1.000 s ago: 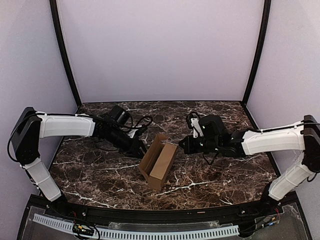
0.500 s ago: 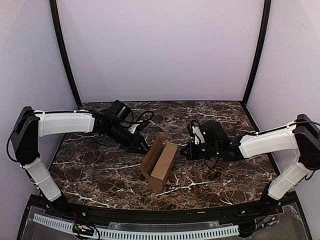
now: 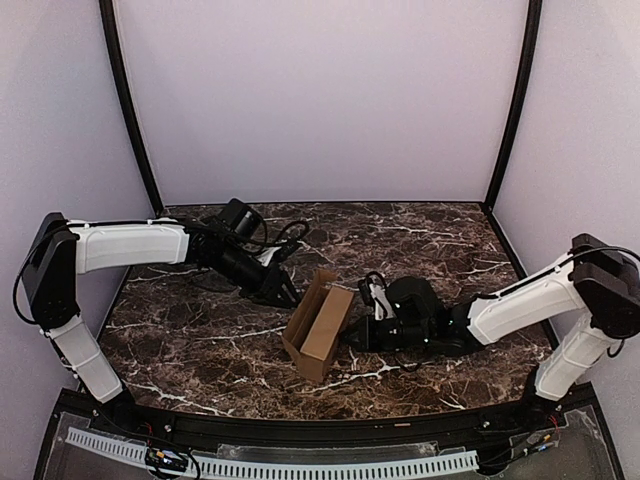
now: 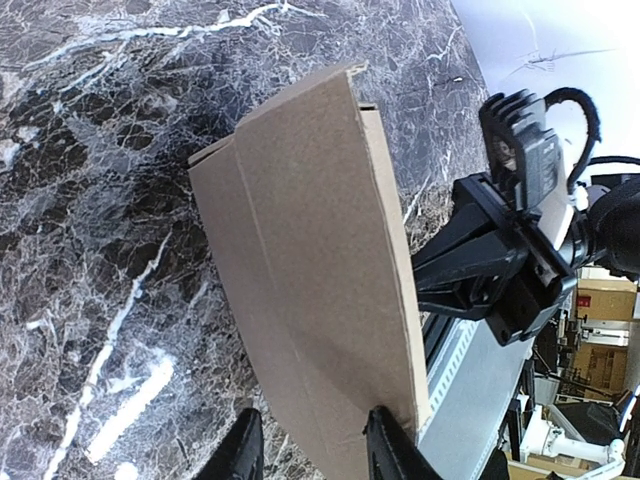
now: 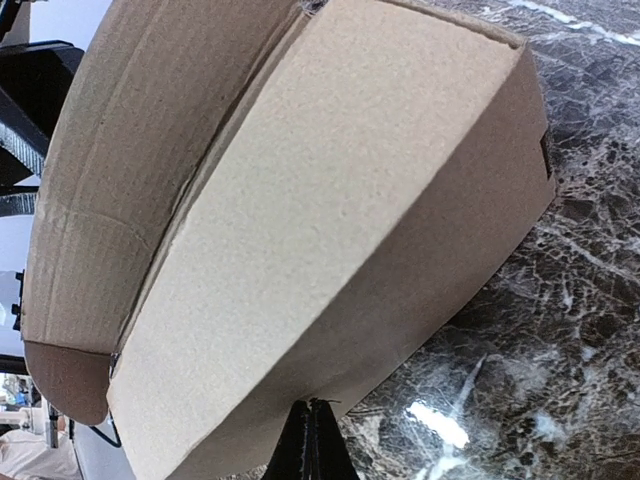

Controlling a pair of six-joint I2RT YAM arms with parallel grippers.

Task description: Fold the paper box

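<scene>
Top external view: left gripper [image 3: 284,294], jaws part spread, sits at the raised flap of the paper box [image 3: 320,328]. The left wrist view shows cardboard between its fingers [image 4: 243,456]; contact cannot be told. Right gripper [image 3: 352,336], fingers pressed together, has its tip at the foot of the box's opposite long wall. The box lies mid-table between both grippers, long, narrow, top open. Surface: dark marble-patterned table [image 3: 430,240]; pale lilac walls [image 3: 320,100], black corner posts [image 3: 128,110].
</scene>
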